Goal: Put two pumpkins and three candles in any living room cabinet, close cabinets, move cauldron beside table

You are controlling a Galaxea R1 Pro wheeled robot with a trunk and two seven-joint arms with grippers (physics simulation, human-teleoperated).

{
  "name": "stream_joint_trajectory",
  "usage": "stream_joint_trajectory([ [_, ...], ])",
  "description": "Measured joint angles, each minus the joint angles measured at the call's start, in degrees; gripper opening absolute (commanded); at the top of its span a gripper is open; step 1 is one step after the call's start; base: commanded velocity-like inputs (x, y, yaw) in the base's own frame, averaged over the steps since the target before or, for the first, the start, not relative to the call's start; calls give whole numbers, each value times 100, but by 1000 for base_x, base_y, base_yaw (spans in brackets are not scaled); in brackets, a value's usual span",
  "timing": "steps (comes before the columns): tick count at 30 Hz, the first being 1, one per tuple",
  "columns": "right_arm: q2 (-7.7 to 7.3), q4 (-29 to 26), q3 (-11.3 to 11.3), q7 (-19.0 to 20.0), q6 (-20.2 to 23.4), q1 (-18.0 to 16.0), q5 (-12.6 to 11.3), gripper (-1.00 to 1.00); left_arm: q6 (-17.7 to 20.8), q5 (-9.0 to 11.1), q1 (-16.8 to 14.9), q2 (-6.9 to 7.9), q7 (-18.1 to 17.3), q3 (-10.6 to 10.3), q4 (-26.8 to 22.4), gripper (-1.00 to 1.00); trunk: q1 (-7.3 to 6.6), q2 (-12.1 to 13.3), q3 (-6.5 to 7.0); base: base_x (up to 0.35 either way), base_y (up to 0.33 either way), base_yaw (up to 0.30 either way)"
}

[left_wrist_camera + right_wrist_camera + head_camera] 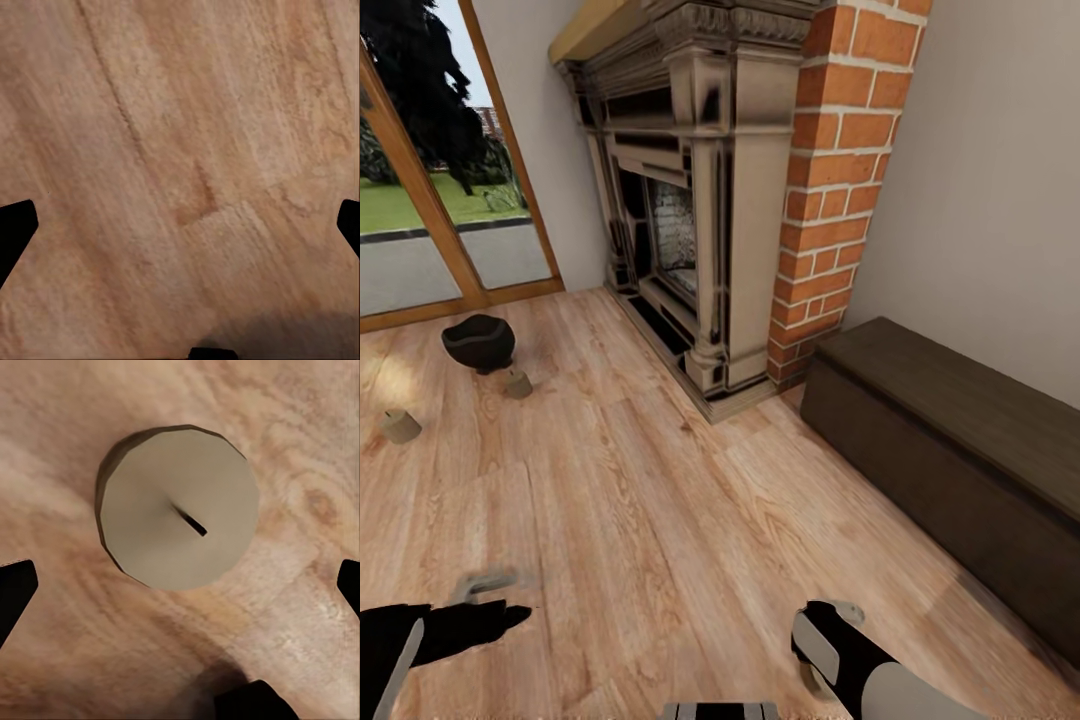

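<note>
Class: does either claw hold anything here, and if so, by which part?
Nothing is held. The right claw hangs open over a candle on the floor; the left claw is open too.

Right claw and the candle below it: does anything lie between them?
No. In the right wrist view the candle stands upright on bare wood floor, directly under the open right claw, with nothing between.

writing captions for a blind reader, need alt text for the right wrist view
A stubby off-white candle with a short dark wick stands on the wooden floor, seen from straight above. Two dark fingertips sit wide apart, nothing between them.
</note>
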Motion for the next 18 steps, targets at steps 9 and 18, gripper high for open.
stream_joint_trajectory([
  [9, 2, 0, -7, 0, -8, 1, 8, 100, -37, -25, 1, 981, -355, 986, 2, 100, 23, -12, -200, 0, 0, 0],
  [18, 18, 0, 1, 1, -124, 0, 3, 100, -47, -28, 2, 1041, -364, 1271, -3, 100, 34, -18, -289, 0, 0, 0],
])
